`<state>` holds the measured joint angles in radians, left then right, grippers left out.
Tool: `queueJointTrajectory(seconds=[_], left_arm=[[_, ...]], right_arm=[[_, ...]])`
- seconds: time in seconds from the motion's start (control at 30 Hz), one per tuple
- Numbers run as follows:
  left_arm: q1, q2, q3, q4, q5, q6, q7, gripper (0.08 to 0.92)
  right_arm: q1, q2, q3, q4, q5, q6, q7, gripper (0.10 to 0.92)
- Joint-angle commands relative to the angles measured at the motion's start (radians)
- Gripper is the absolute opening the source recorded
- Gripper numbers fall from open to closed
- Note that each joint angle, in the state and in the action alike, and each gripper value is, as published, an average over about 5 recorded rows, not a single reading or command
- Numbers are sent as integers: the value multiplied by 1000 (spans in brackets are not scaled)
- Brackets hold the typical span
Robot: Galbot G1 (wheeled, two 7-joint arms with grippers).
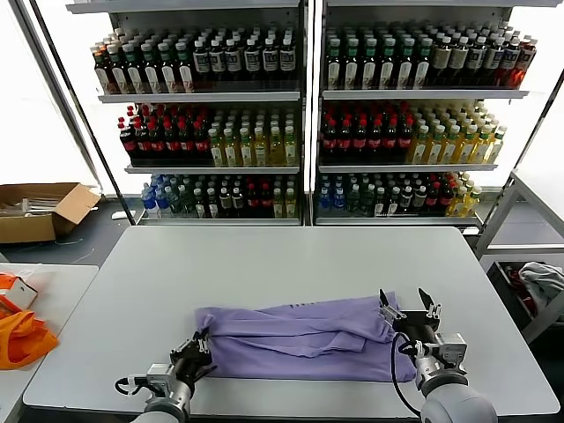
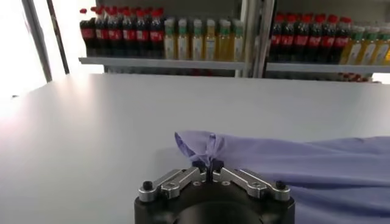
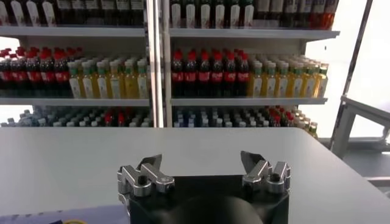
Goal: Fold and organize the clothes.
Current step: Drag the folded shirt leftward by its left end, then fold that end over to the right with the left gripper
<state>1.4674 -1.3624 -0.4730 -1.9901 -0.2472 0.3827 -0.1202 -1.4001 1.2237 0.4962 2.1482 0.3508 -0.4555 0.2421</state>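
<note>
The clothes are one lavender-purple T-shirt point(image 1: 300, 339), lying folded into a long band across the near part of the grey table point(image 1: 291, 256). My left gripper point(image 1: 201, 346) sits low at the shirt's left end and is shut on a bunched corner of it. In the left wrist view the fabric point(image 2: 304, 161) puckers up where the left gripper point(image 2: 208, 165) pinches it. My right gripper point(image 1: 404, 298) stands open just above the shirt's right end, nothing between its fingers. The right wrist view shows the right gripper point(image 3: 201, 159) spread wide over bare table point(image 3: 183, 146).
Tall shelves of bottles point(image 1: 300, 115) stand behind the table. A cardboard box point(image 1: 40, 210) lies on the floor at far left. An orange bag point(image 1: 22, 339) rests on a side table point(image 1: 53, 282). A whitish-grey cloth bundle point(image 1: 542, 280) sits at far right.
</note>
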Motion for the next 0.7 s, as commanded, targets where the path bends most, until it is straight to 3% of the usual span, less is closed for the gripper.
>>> queueJointTrajectory(seconds=[0.03, 0.23, 0.37, 0.53, 0.7], left_arm=[[-16, 101, -227, -66, -57, -2, 0, 106], [-40, 323, -519, -40, -192, 27, -6, 106], [-38, 431, -598, -14, -199, 38, -1, 106], [-13, 426, -576, -54, -183, 50, 7, 106], [25, 333, -460, -101, -150, 50, 10, 106]], right_arm=[[2, -1, -1, 2, 0, 1, -1, 823], [10, 0, -11, -3, 0, 1, -1, 823], [24, -2, -16, -5, 2, 5, -2, 823], [33, -2, -30, -7, -1, 7, -3, 823], [31, 0, -47, -9, -8, 11, -4, 823]])
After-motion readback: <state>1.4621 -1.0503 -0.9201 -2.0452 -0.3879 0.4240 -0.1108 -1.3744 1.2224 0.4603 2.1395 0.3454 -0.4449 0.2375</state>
